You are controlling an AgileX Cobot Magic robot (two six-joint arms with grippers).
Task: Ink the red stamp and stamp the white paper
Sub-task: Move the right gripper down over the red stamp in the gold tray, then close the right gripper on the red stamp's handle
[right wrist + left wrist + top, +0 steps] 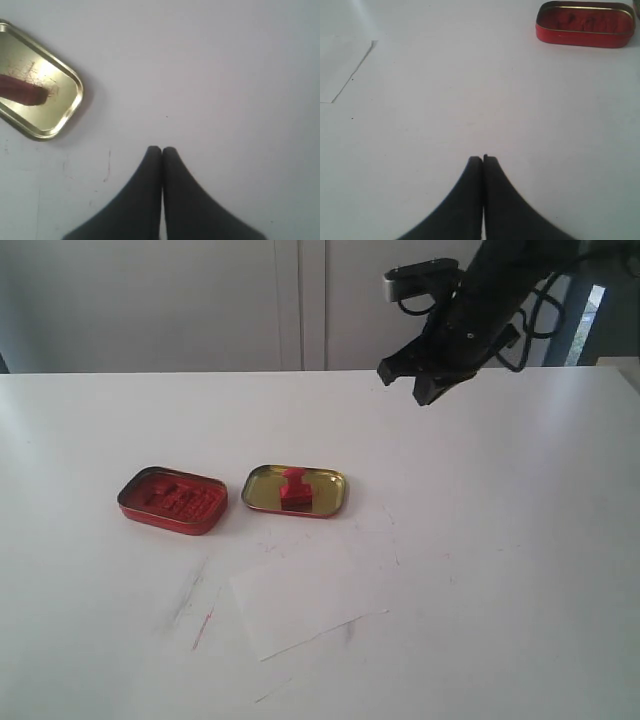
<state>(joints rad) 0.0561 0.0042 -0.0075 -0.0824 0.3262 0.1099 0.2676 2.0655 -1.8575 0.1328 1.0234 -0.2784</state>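
The red stamp [296,490] stands upright inside the gold-lined tin lid [322,498] near the table's middle; the right wrist view shows the red stamp [22,92] from above in that lid [55,117]. Left of it lies the red-filled ink tin [172,500], also seen as the ink tin [585,24] in the left wrist view. The white paper [305,597] lies skewed in front of the lid, its corner the white paper [340,65]. My right gripper [428,390] hangs shut and empty high at the back right, fingertips together [161,149]. My left gripper [483,159] is shut and empty, outside the exterior view.
Red ink smears mark the white table [205,625] left of the paper. Grey cabinet doors [290,300] stand behind the table's far edge. The right arm's cables [540,310] hang at the back right.
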